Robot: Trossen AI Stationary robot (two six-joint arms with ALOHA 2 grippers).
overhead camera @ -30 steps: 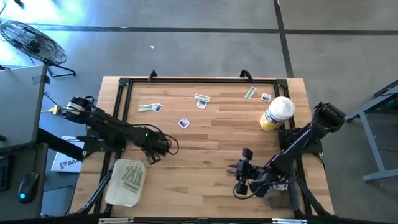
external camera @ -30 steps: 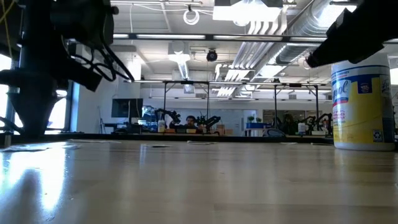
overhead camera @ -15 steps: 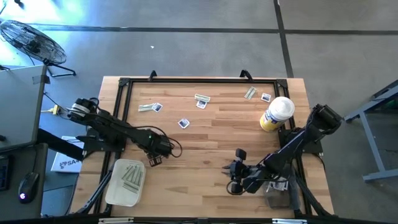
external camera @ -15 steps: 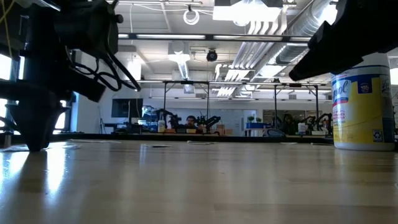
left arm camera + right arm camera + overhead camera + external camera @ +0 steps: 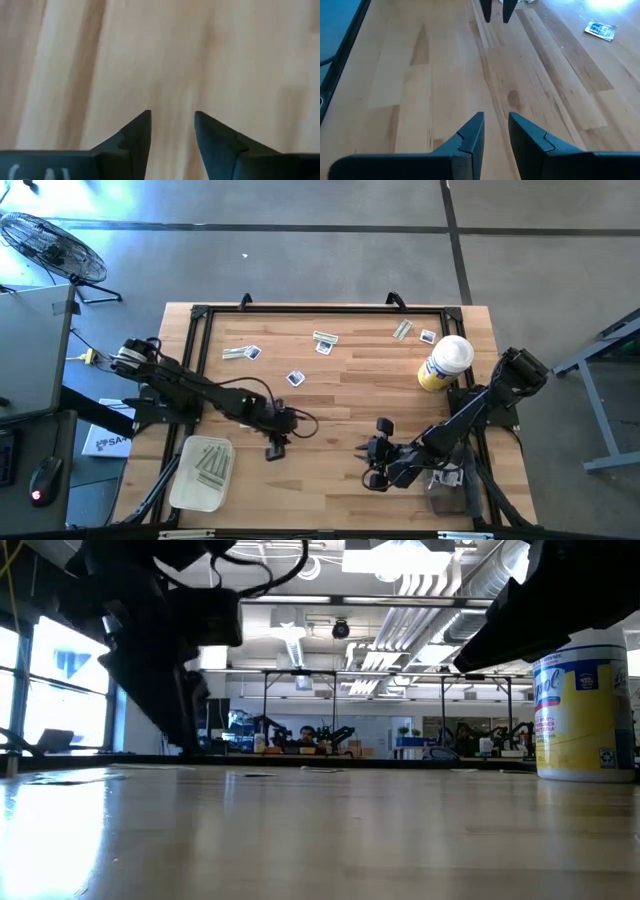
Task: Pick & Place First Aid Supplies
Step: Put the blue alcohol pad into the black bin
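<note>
Small flat packets lie flat on the far part of the wooden table: pale strips (image 5: 236,352) (image 5: 402,330) (image 5: 325,336) and white squares (image 5: 295,378) (image 5: 428,336) (image 5: 254,352). One square packet (image 5: 601,29) also shows in the right wrist view. My left gripper (image 5: 276,448) (image 5: 172,117) is open, low over bare wood near the table's middle. My right gripper (image 5: 365,464) (image 5: 495,117) is open with a narrow gap, over bare wood near the near edge, pointing toward the left gripper's fingers (image 5: 495,10). Neither holds anything.
A yellow bottle with a white cap (image 5: 445,363) (image 5: 580,705) stands on the right side. A pale tray (image 5: 203,472) at the near left corner holds several strips. A black frame (image 5: 320,308) runs along the table's edges. Bare wood lies between the two grippers.
My left gripper has moved toward the table's right, from beside the tray out to near the middle. My right gripper has moved a little toward the table's left. The packets have stayed where they were.
</note>
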